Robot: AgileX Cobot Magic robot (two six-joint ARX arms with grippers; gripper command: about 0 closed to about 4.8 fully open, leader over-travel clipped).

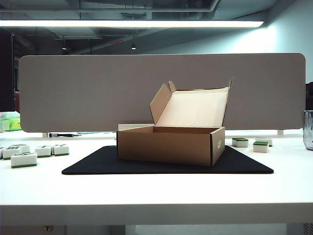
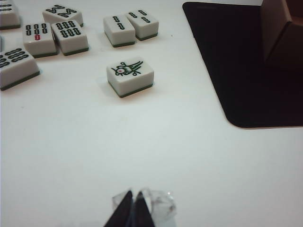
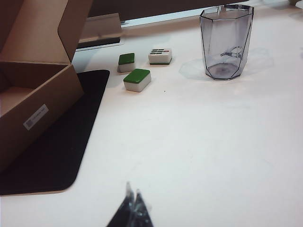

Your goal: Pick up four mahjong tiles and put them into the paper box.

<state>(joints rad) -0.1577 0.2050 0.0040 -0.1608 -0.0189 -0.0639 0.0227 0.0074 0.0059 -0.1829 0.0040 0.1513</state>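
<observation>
Flanking the open paper box [image 1: 171, 144], face-up tiles [image 2: 130, 75], clear cup [image 3: 226, 42].

Left gripper [image 2: 133, 208]: fingertips pinched together, nothing between them, hovering low over bare tabletop toward the left side. Right gripper [image 3: 132, 208]: same, tips closed and empty, above bare tabletop toward the right side. Both point forward and slightly down. Neither arm shows in the exterior view.
</observation>
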